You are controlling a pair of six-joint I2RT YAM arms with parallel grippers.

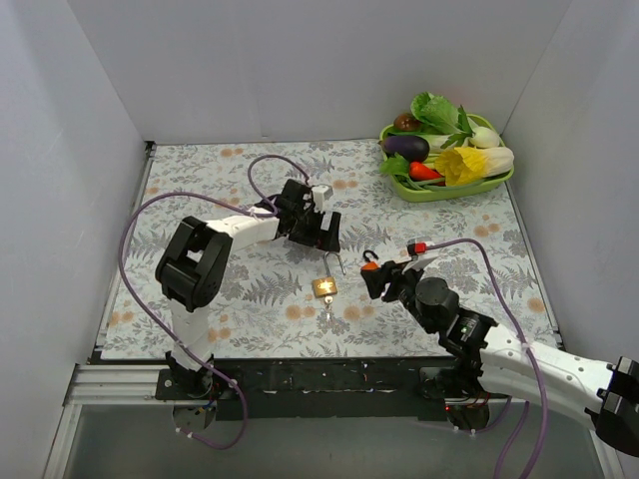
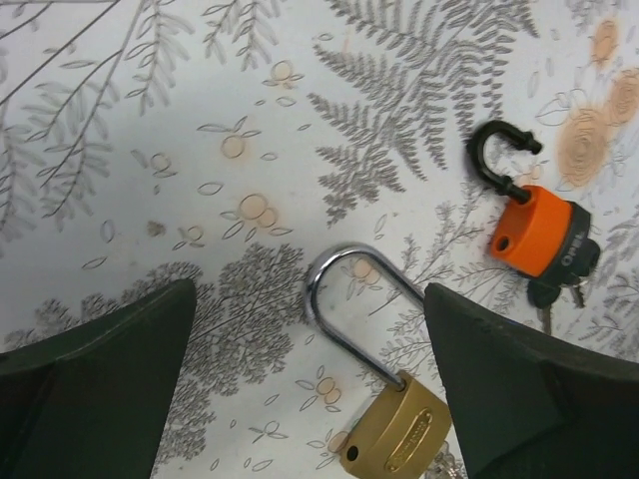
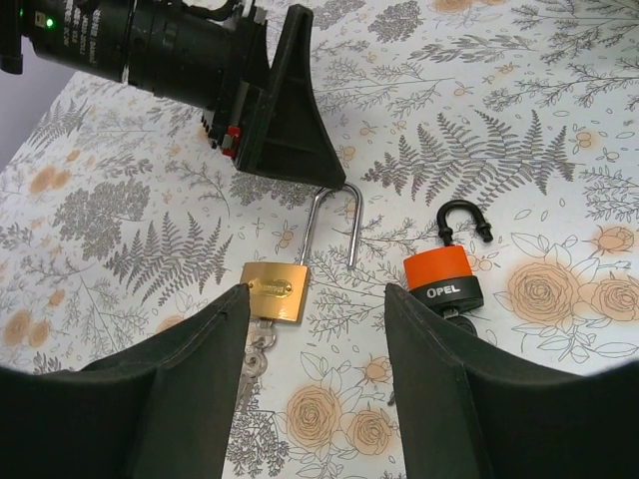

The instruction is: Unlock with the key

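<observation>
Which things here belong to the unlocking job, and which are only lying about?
For the job:
- brass padlock, shackle open
- key in its base
- orange padlock, shackle also open

Only lying about:
- green tray at the far right corner
- vegetables in it

Reading OPEL in white capitals on the black band at the base of the orange padlock (image 3: 440, 271), caught facing the right wrist camera. Showing the same lettering again on that band in the left wrist view, turned sideways there and too small for spelling out with certainty. Glimpsing a stamped mark on the face of the brass padlock (image 3: 272, 291), blurring beyond legibility in both wrist views. Yielding nothing readable from the overhead camera
</observation>
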